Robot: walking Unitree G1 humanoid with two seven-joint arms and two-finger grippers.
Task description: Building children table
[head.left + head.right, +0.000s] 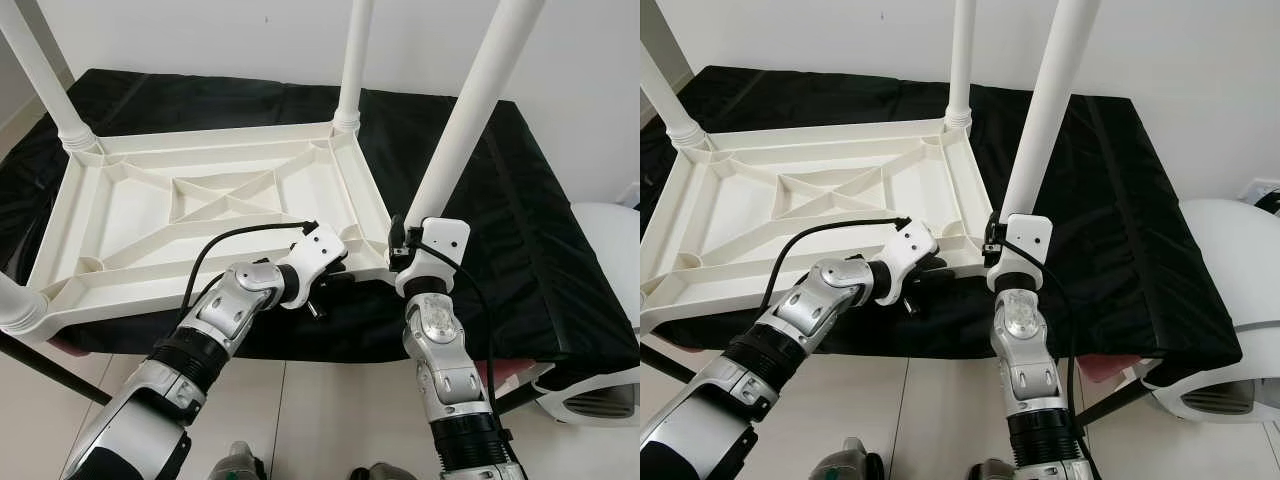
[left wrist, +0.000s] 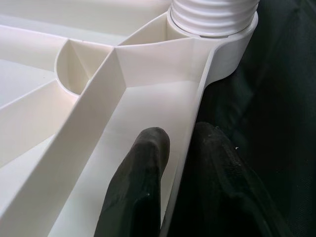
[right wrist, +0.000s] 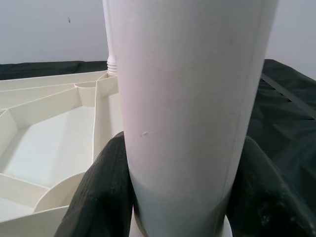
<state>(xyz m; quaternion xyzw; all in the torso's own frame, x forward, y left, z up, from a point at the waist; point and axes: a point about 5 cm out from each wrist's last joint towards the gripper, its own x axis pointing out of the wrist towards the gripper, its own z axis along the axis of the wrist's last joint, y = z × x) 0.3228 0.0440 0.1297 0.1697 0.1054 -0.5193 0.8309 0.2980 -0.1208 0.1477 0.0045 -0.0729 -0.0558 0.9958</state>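
Note:
A white plastic table top lies upside down on a black cloth. Three legs stand screwed in: far left, far right and near left. The fourth leg rises tilted from the near right corner, with my right gripper shut around its base and a finger on each side. Just left of that corner my left gripper is shut on the table top's rim. One finger is inside the rim wall, the other outside.
A white rounded appliance stands close on the right. The cloth-covered surface ends at a front edge above the tiled floor. A white wall runs behind.

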